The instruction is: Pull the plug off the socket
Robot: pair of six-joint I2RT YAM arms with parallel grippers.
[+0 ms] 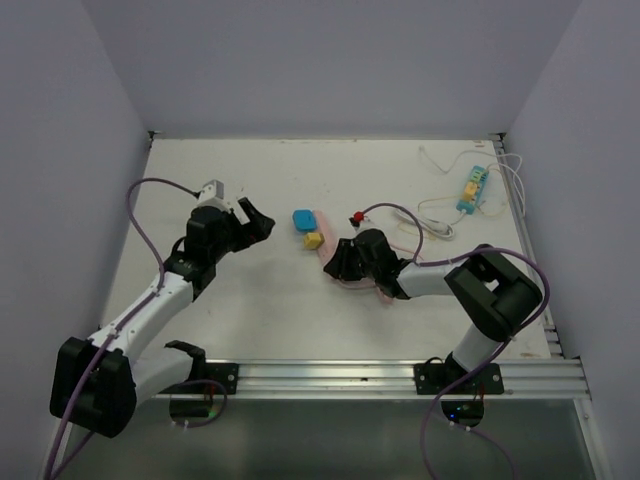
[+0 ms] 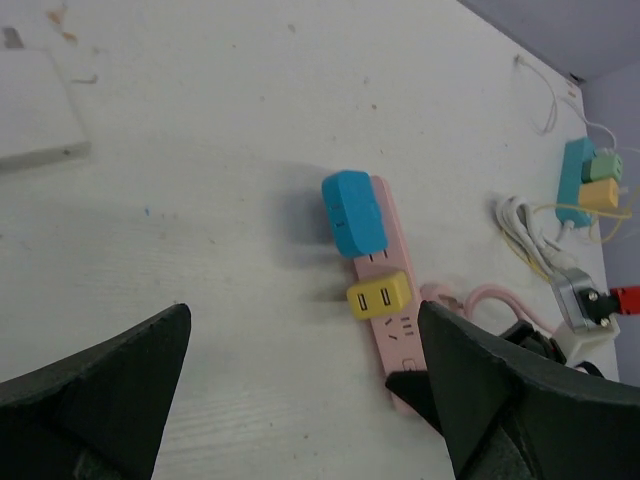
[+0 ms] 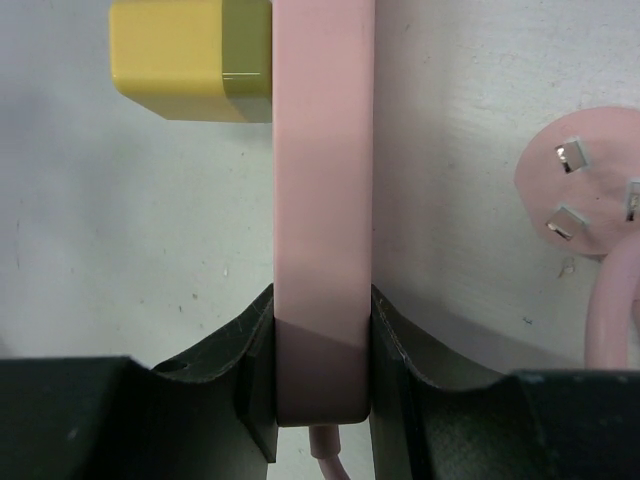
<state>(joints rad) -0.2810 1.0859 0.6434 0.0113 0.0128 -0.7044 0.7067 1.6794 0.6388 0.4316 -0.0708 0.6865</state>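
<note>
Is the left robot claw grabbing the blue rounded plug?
No, the left gripper is open with nothing between its fingers, and the blue rounded plug sits apart from it in the long pink power strip.

Bright, even light; soft shadows; near jaws blurred.

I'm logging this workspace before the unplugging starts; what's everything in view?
pink strip: one, pink, mid-table.
blue plug: one, blue, in its far end.
yellow plug: one, yellow, beside the blue one.
loose plug: one, pink, on the table beside that strip.
teal strip: one, teal, far right.
small plugs: two, green and yellow, in the teal strip.
cable: one bundle, white, near the teal strip.
left gripper: one, black, open, left of the plugs.
right gripper: one, black, shut on the pink strip.
</note>
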